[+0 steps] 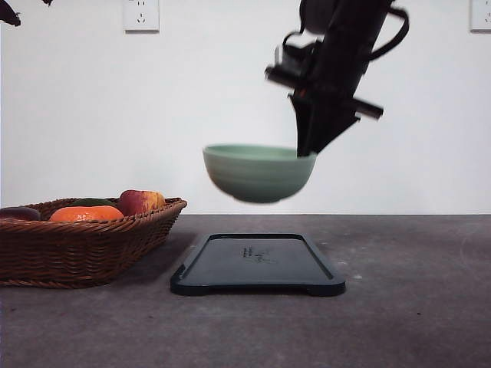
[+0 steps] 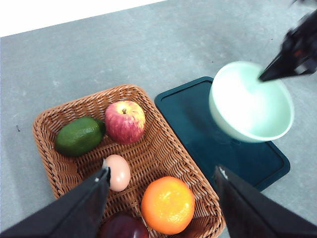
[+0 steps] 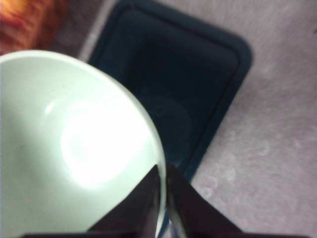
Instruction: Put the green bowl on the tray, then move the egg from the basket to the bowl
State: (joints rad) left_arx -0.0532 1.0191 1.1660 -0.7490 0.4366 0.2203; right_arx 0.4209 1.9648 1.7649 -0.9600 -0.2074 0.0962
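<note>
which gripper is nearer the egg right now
Left. The left gripper hangs open high above the basket, its fingers well clear of the egg. The right gripper is off over the tray, pinching the green bowl rim.

Right gripper [image 1: 307, 152] raised high, angled down, fingers pinched onto the green bowl [image 1: 257, 173] rim. Left gripper [image 2: 161, 181] hovering, fingers spread wide apart.
</note>
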